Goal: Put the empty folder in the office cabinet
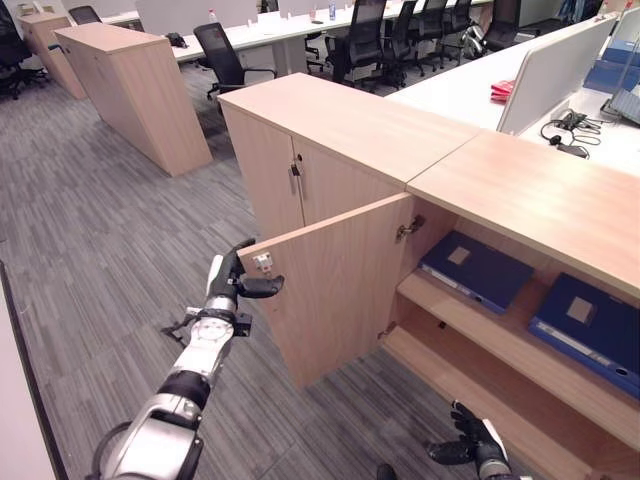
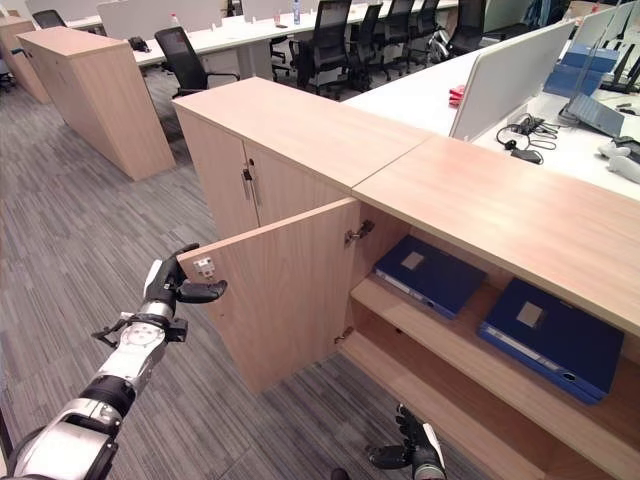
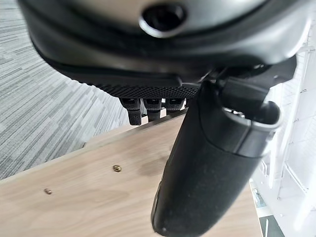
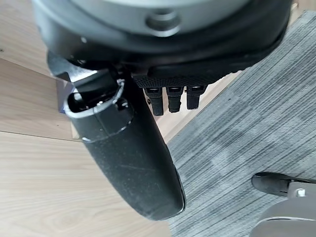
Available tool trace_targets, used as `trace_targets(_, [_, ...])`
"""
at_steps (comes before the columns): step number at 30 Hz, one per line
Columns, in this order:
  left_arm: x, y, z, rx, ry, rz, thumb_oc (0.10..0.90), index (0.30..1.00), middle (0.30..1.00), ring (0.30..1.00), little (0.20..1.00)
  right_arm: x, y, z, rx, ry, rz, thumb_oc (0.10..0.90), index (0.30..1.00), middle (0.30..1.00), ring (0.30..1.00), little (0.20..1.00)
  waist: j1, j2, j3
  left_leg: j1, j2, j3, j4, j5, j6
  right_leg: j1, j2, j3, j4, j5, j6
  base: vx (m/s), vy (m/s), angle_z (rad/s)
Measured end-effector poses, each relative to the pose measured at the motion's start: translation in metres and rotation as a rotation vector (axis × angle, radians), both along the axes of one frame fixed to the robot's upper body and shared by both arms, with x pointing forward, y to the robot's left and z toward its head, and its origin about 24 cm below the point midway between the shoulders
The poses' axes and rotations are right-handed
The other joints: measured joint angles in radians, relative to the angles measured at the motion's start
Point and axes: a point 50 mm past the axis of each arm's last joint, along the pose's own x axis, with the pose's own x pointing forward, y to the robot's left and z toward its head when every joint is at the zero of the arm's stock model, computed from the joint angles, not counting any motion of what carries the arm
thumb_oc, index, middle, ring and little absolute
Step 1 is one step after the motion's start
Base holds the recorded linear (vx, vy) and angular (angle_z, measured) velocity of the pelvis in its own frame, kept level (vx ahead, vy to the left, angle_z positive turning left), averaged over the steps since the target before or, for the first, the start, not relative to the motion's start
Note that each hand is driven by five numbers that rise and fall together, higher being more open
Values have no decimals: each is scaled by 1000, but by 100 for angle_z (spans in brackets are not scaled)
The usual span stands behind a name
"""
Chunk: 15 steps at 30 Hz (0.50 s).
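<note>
The office cabinet (image 1: 350,130) is pale wood with a fine straight grain, the same tone on its open door (image 1: 330,290), its top and its shelves (image 1: 470,335) — the door's inner face carries small brass-coloured screws (image 3: 116,168) and a silver catch plate (image 1: 262,262). Two folders (image 1: 475,270) lying on the upper shelf are deep blue, each with a small grey-beige label (image 1: 459,255) on the cover. The carpet (image 1: 100,230) is grey, patterned in short streaks of lighter and darker grey. The left hand (image 1: 232,278) is black with a white cover on its back; the right hand (image 2: 415,450) is black too. Behind, the desks (image 1: 460,90) are white, the chairs (image 1: 225,60) black — and something red (image 1: 502,90) lies on one desk.
</note>
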Motion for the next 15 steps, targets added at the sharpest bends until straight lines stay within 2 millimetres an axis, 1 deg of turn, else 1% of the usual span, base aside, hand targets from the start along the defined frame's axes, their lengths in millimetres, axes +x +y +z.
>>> trace_targets(2, [0, 1, -1, -18, 1, 14, 800, 900, 900, 900, 900, -1, 1, -1, 4, 4, 7, 800, 900, 900, 900, 900, -7, -1, 0, 1, 0, 3, 0, 0, 0, 0, 0, 3, 0, 1, -1, 50, 5, -6])
trace_targets(7, [-1, 3, -1, -52, -6, 45, 800, 900, 900, 900, 900, -1, 2, -1, 11, 7, 14, 800, 900, 900, 900, 900, -6, -5, 0, 1, -1, 23, 0, -2, -1, -7, 1, 21, 0, 2, 2, 47, 6, -9])
trace_targets(10, [0, 1, -1, -54, -9, 55, 800, 900, 900, 900, 900, -2, 2, -1, 11, 9, 14, 800, 900, 900, 900, 900, -7, -10, 0, 1, -2, 25, 0, -2, -1, -9, 2, 23, 0, 3, 4, 25, 1, -2])
trace_targets(15, [-1, -20, -5, -124, -32, 25, 800, 900, 900, 900, 900, -3, 3, -2, 12, 12, 10, 800, 900, 900, 900, 900, 18, -26, 2, -1, -3, 20, 0, -2, -1, -8, 0, 20, 0, 4, 4, 0, 0, 0])
